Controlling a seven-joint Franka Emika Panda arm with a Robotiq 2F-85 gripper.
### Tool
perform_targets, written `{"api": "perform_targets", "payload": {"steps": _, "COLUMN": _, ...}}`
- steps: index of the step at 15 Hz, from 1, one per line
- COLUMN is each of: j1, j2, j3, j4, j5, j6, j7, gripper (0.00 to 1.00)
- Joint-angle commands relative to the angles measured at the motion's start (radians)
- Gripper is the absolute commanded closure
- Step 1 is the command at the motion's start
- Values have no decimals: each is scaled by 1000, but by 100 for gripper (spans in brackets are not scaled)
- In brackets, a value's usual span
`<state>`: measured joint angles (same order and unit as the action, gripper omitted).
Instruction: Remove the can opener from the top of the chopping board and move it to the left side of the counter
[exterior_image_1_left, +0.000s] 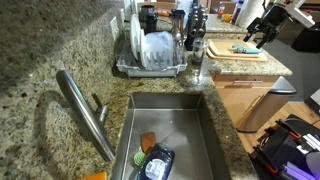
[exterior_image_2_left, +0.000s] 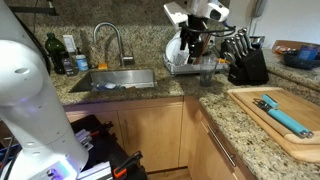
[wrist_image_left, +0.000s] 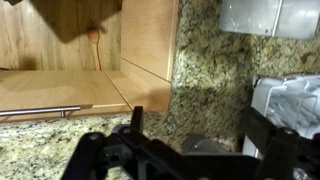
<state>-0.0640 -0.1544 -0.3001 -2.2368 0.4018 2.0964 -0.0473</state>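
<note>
The slim can opener with two teal-blue handles and a dark metal head (exterior_image_2_left: 283, 116) lies flat on the light tan wooden rectangular chopping board (exterior_image_2_left: 300, 103), handles side by side and running along the board. In an exterior view it shows as a small teal streak (exterior_image_1_left: 248, 48) on the board (exterior_image_1_left: 222, 48).

The board rests on the speckled brown-beige granite worktop (exterior_image_2_left: 215, 112), near its rounded edge.

The black claw (exterior_image_1_left: 258, 31) hangs in the air to the side of the board, clear of the can opener. In the wrist view its fingers stand wide apart (wrist_image_left: 190, 145) with nothing between them.

Further along the worktop stand a black knife block (exterior_image_2_left: 245, 62) and a metal dish rack holding white plates (exterior_image_1_left: 150, 52). Beyond these are a steel sink basin (exterior_image_1_left: 180, 120) and its curved steel tap (exterior_image_1_left: 85, 110).
</note>
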Motion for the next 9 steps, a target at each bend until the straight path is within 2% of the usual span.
{"api": "perform_targets", "payload": {"steps": 1, "j1": -51, "j2": 59, "j3": 35, "j4": 46, "j5": 30, "j6": 12, "j7": 16, "gripper": 0}}
{"api": "perform_targets", "payload": {"steps": 3, "j1": -74, "j2": 158, "j3": 37, "j4": 116, "j5": 54, "j6": 28, "j7": 30, "gripper": 0}}
{"api": "perform_targets", "payload": {"steps": 4, "j1": -70, "j2": 171, "j3": 43, "j4": 116, "j5": 18, "j6": 59, "j7": 32, "gripper": 0}}
{"api": "perform_targets", "payload": {"steps": 5, "j1": -68, "j2": 227, "j3": 48, "j4": 176, "j5": 8, "j6": 105, "j7": 138, "gripper": 0}}
{"api": "perform_targets", "payload": {"steps": 7, "j1": -99, "j2": 336, "j3": 41, "j4": 355, "j5": 76, "j6": 71, "j7": 226, "gripper": 0}}
{"api": "perform_targets", "payload": {"steps": 9, "j1": -128, "j2": 393, "j3": 33, "j4": 461, "j5": 91, "j6": 76, "j7": 307, "gripper": 0}}
